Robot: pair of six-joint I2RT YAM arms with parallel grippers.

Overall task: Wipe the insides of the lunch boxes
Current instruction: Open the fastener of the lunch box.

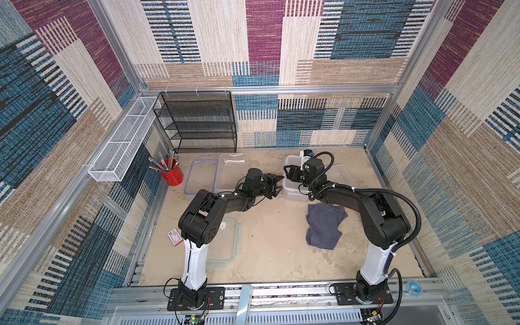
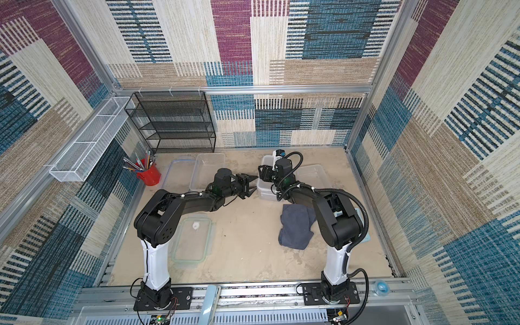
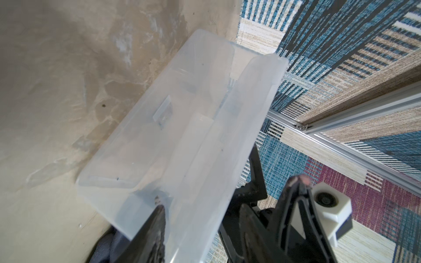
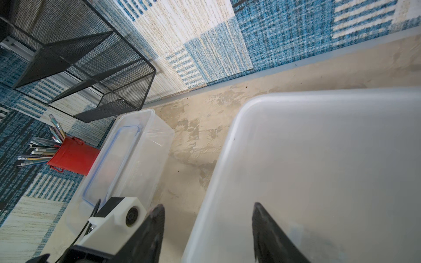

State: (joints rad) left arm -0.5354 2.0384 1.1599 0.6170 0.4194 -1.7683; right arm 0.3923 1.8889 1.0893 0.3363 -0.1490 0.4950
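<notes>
A frosted lunch box stands right of the table's centre. My left gripper is at its left end, open. In the left wrist view the left gripper has the box's wall between its spread fingers, one finger showing in front of the plastic. My right gripper hangs over the same box, open. In the right wrist view the right gripper straddles the rim, one finger inside, one outside. A second frosted lunch box sits further right. A clear shallow lunch box lies to the left. The grey cloth lies crumpled on the table, held by neither gripper.
A blue-rimmed lid lies beside the clear box, and a green-rimmed lid lies near the left arm. A red cup of pencils, a black mesh shelf and a white wire basket stand at the back left. A small card box lies front left.
</notes>
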